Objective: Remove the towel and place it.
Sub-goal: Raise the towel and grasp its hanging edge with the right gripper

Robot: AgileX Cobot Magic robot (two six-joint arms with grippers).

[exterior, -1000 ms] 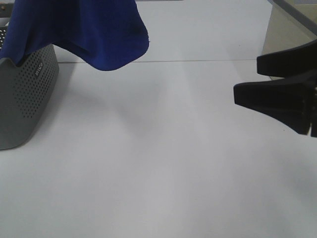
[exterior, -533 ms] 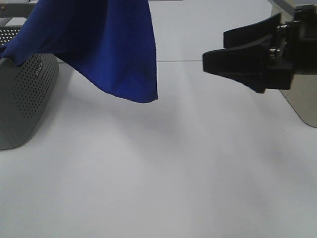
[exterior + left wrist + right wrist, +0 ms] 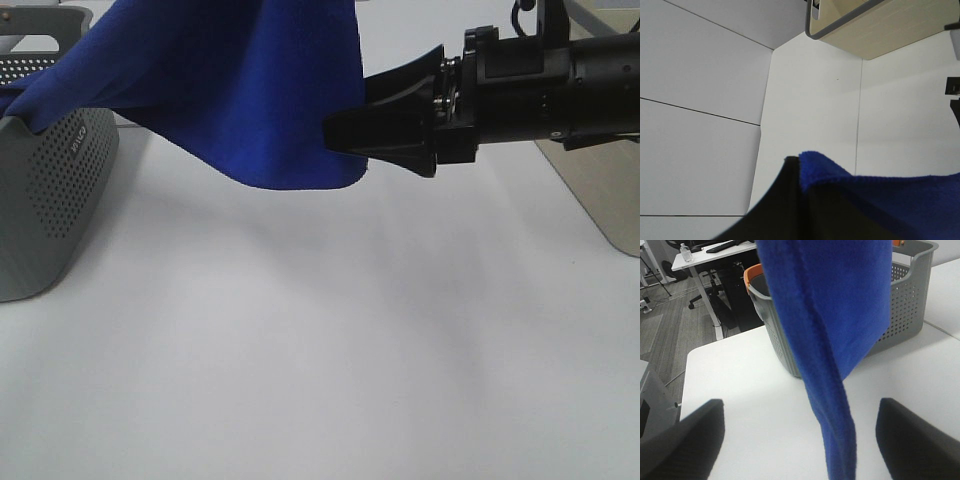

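At the far left stands the grey perforated plastic basket (image 3: 50,200), and the deep royal-blue plush microfibre towel (image 3: 230,90) trails over its rim at one end. The rest is lifted and hangs as a broad sheet above the white table top (image 3: 300,350), its lower hem clear of the surface.

The cloth sags and folds under its own weight, so it looks soft, limp and light. It will likely drape and swing rather than hold a shape. The pile should give good friction, so slipping seems a small risk if enough thickness is pinched. The hem and corners look like the best places to take hold, since two held points along one edge would let the sheet spread flat for laying down.

The left gripper (image 3: 790,190) is above the overhead frame. Its wrist view shows it clamped on a bunched upper edge of the towel, carrying the weight.

To the right, the right gripper (image 3: 345,108) reaches in level from the side, forearm roughly horizontal. Its jaws are spread wide and hold nothing. The towel's hanging side edge runs down between the two fingers (image 3: 690,440), not yet pinched.
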